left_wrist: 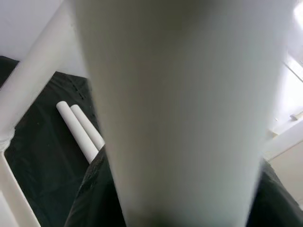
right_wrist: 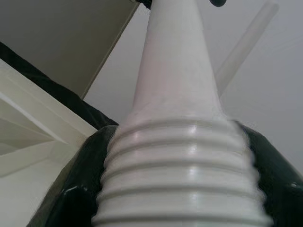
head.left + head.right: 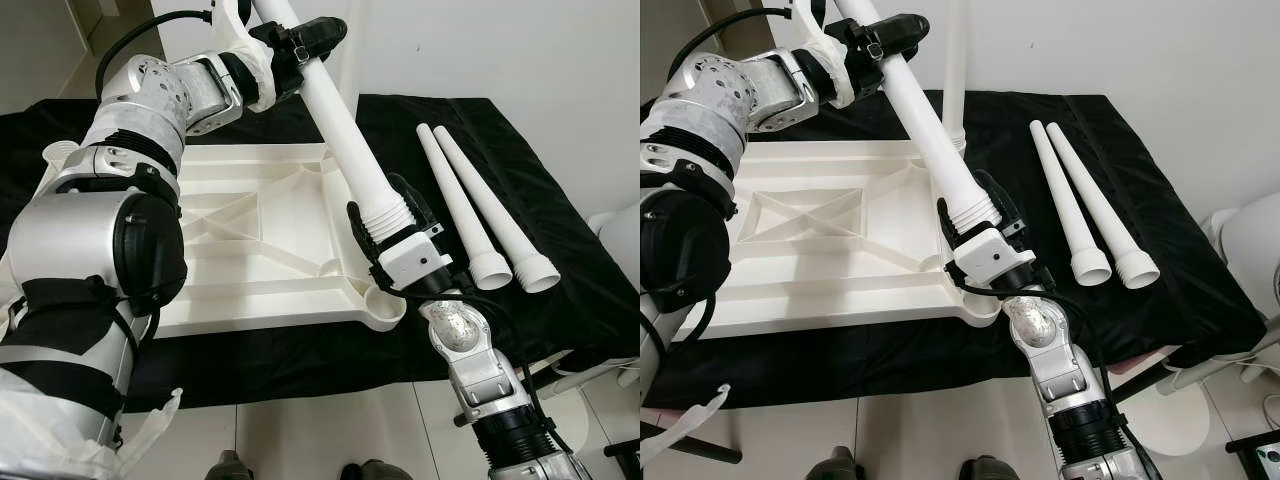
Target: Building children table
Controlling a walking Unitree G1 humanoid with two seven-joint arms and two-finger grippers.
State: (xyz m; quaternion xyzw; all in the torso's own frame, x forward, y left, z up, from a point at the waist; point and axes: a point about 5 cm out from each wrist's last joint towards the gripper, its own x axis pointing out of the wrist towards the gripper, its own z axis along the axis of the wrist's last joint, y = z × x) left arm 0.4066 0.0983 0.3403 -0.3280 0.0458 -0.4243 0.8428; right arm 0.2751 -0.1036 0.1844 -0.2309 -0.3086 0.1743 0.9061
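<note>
The white children's tabletop lies upside down on a black cloth. A long white leg slants above its right side. My left gripper is shut on the leg's thin upper end. My right gripper is shut on the ribbed, threaded thick end, just above the round socket at the front right corner. Black fingers flank the threads. Two loose legs lie side by side on the cloth to the right. Another leg stands upright at the far right corner.
The black cloth covers the low platform, whose front edge is close to me. A round white object stands off the right side. Pale floor lies in front, with dark feet at the bottom edge. A white wall rises behind.
</note>
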